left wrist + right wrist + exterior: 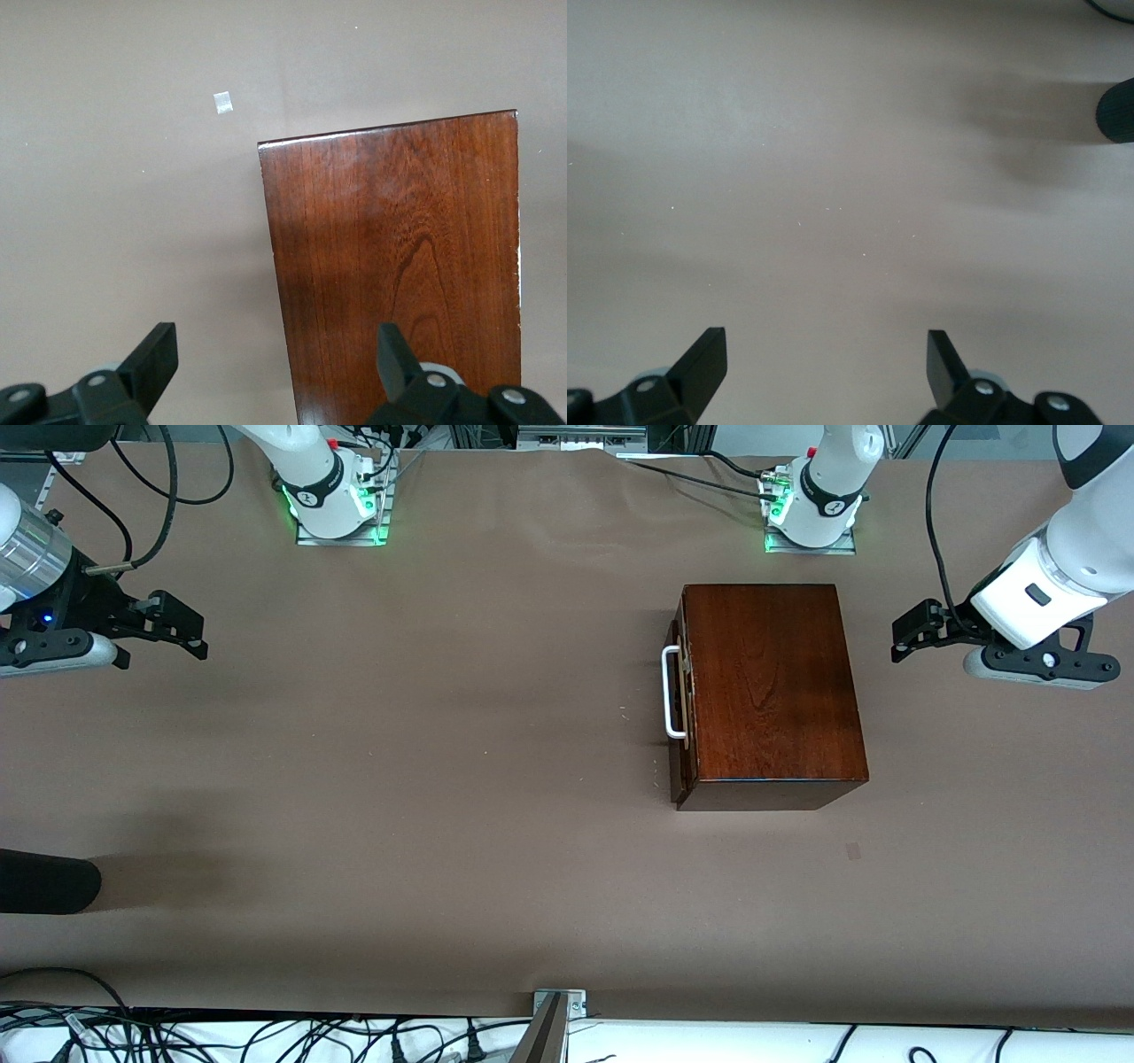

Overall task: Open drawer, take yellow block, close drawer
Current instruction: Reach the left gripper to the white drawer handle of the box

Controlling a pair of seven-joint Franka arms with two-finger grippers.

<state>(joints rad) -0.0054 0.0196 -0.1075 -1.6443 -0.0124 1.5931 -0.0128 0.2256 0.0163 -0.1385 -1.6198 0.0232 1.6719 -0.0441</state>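
**Two arms wait above a closed drawer box**

A brown desk (443, 779) is seen from a high camera facing two white robot arms. A glossy dark wooden box (771, 691) sits toward the left arm's end of the desk. Its drawer (680, 691) is shut, and the white bar handle (673, 693) on the drawer's front faces the middle of the desk, toward the right arm's end. The handle's long axis runs from the robots' bases toward the front camera.

The yellow block is not visible (probably it lies inside the shut drawer, though nothing shows it).

The left tool (904, 638) hangs in the air just off the box's rear end, fingers spread wide and empty; its wrist camera looks down on the box lid. The right tool (190, 629) hovers over bare desk, well apart from the box, also wide and empty.

The left arm is much nearer the box, but the handle lies on the face turned away from it, so the pull likely needs a reach across the lid.
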